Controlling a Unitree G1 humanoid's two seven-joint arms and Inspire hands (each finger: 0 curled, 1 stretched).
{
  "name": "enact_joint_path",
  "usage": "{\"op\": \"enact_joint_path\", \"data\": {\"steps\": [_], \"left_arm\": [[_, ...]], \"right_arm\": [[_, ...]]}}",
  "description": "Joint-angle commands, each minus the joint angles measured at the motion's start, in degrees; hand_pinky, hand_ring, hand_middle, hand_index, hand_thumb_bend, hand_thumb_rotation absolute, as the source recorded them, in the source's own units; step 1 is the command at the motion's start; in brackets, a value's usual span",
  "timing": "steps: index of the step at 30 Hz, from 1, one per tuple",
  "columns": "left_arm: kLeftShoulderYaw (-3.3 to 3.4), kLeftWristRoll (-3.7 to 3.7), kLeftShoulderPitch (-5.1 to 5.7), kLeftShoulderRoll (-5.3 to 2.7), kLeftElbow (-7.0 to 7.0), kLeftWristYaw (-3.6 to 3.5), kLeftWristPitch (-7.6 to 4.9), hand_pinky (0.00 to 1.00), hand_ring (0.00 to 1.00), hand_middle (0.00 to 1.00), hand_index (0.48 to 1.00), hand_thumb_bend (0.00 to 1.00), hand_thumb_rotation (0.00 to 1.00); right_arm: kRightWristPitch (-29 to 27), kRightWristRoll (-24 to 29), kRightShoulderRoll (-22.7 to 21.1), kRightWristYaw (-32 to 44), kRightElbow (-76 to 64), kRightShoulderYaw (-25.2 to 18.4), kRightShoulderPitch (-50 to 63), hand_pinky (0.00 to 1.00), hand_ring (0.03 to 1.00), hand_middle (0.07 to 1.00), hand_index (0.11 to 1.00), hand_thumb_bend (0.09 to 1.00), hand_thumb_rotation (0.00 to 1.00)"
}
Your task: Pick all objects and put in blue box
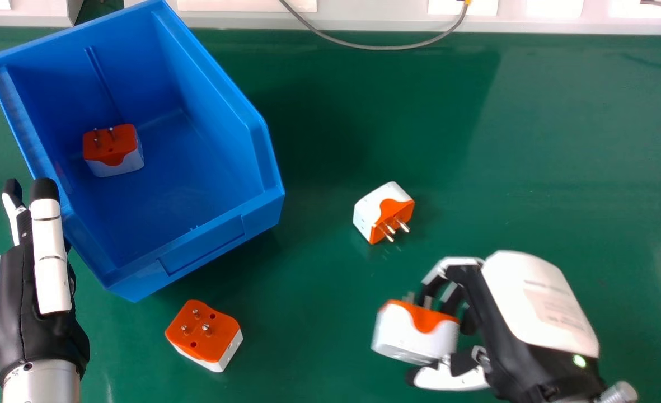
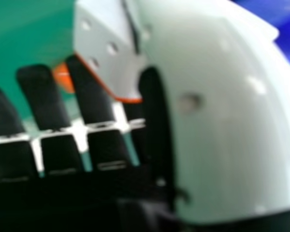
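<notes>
On the glossy green tabletop (image 1: 559, 140), the open blue plastic box (image 1: 201, 249) sits beside the straight-fingered, black-and-white left robot hand (image 1: 33, 336). Right of the box, the matching right robot hand (image 1: 531, 296) grips a blocky white-and-orange plug adapter (image 1: 411, 338), long axis roughly crosswise, prongs pointing away. The boxed adapter (image 1: 112, 148) and the near adapter (image 1: 212, 336) point prongs upward, the middle adapter (image 1: 380, 210) toward near right.

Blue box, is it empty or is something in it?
Not empty: one orange and white plug adapter sits inside the blue box.
</notes>
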Motion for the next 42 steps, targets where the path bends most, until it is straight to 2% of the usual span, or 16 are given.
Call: {"op": "enact_joint_path", "data": {"steps": [1,5,9,12,15,20,23,28,34,36,42], "left_arm": [[0.24,0.41,-0.43,0.62,-0.73,0.36,-0.31,1.0,1.0,1.0,1.0,0.58,1.0],[0.28,0.41,-0.84,0.76,0.03,0.23,-0.78,1.0,1.0,1.0,1.0,0.58,1.0],[0.33,0.36,-1.17,0.82,0.4,0.19,-0.75,1.0,1.0,1.0,1.0,0.58,1.0],[0.33,0.36,-1.26,0.75,0.29,0.28,-0.53,1.0,1.0,1.0,1.0,0.58,1.0],[0.29,0.33,-1.0,0.65,0.16,0.24,-0.6,1.0,1.0,1.0,1.0,0.58,1.0],[0.3,0.15,-0.83,0.66,0.3,0.01,-0.89,1.0,1.0,1.0,1.0,0.58,1.0],[0.35,0.01,-0.86,0.66,0.25,-0.05,-0.86,1.0,1.0,1.0,1.0,0.58,1.0],[0.35,-0.2,-0.45,0.49,-0.34,-0.07,-0.71,1.0,1.0,1.0,1.0,0.58,1.0],[0.43,-0.36,-0.52,0.43,-0.43,0.05,-0.46,1.0,1.0,1.0,1.0,0.58,1.0],[0.5,-0.44,-0.62,0.44,-0.38,0.09,-0.34,1.0,1.0,1.0,1.0,0.58,1.0],[0.65,-0.65,-0.87,0.39,-0.08,0.11,-0.19,1.0,1.0,1.0,1.0,0.57,1.0]], "right_arm": [[-2.9,1.4,0.5,0.9,-2.9,0.9,-3.0,0.13,0.184,0.414,0.491,0.51,0.0],[-6.6,4.7,1.5,2.4,-1.9,2.5,-9.3,0.14,0.194,0.4,0.5,0.507,0.0],[-8.4,7.3,3.7,2.9,1.4,4.1,-16.0,0.16,0.215,0.395,0.514,0.504,0.0],[-9.8,8.5,5.8,2.0,5.8,5.2,-22.1,0.16,0.214,0.392,0.516,0.503,0.0],[-10.7,8.7,8.1,0.5,10.6,6.1,-27.8,0.14,0.196,0.438,0.495,0.512,0.0],[-9.9,7.0,12.3,-2.1,19.2,7.6,-37.2,0.1,0.156,0.463,0.483,0.517,0.0],[-8.5,5.7,15.0,-3.7,24.8,8.2,-42.6,0.11,0.167,0.469,0.481,0.518,0.0],[-7.1,4.8,17.8,-6.5,33.0,8.8,-49.7,0.13,0.185,0.411,0.502,0.509,0.0],[-6.6,6.0,21.8,-10.3,46.3,9.0,-60.5,0.14,0.197,0.396,0.508,0.507,0.0],[-6.8,6.8,22.6,-11.5,50.3,9.0,-63.6,0.19,0.291,0.42,0.532,0.503,0.0],[-5.5,9.0,27.2,-15.7,66.8,9.3,-74.6,0.3,0.392,0.452,0.532,0.493,0.0]]}}
